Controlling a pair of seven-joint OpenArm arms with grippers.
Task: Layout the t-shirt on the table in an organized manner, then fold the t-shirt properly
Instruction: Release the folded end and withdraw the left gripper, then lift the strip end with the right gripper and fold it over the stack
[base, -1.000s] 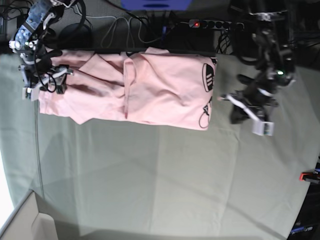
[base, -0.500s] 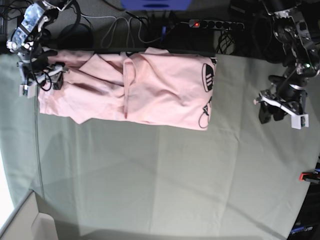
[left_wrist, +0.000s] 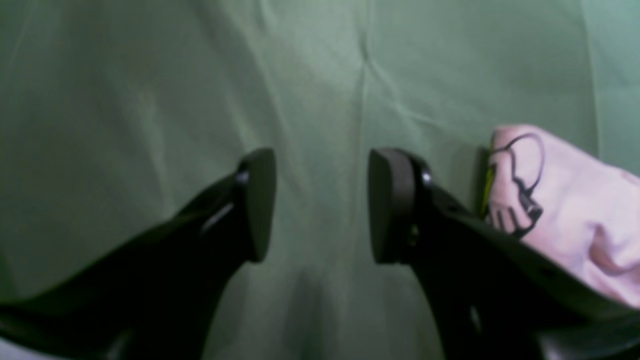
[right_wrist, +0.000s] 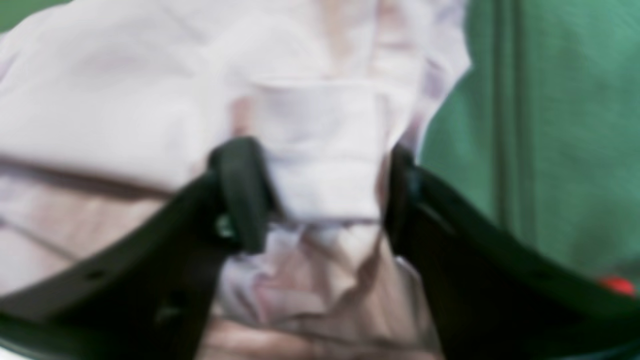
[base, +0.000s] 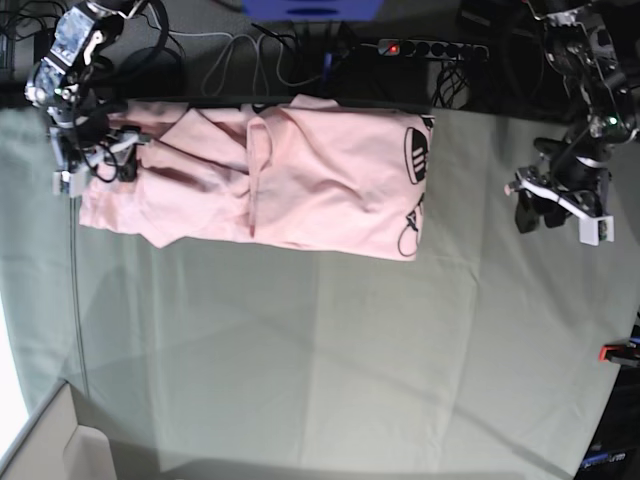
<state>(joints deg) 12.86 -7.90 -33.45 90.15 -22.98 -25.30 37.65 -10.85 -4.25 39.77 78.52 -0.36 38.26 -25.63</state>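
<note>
The t-shirt (base: 270, 175) lies folded into a long band along the far edge of the table (base: 330, 350), printed end toward the left arm's side, rumpled end toward the right arm's side. The left pincer (left_wrist: 322, 205) hangs over bare table cloth with its jaws spread and nothing between them; in the left wrist view the printed corner of the t-shirt (left_wrist: 550, 200) lies beside and beyond one finger (left_wrist: 392, 205), apart from the gap. In the base view the left pincer (base: 560, 205) stands well apart from the t-shirt's printed edge. The right pincer (right_wrist: 320, 195) sits at the rumpled end with its jaws parted to either side of a raised fold of the t-shirt (right_wrist: 320, 150); the blurred right wrist view does not show whether the fingers (right_wrist: 240, 195) press the cloth. In the base view the right pincer (base: 90, 160) overlaps the t-shirt's end.
</note>
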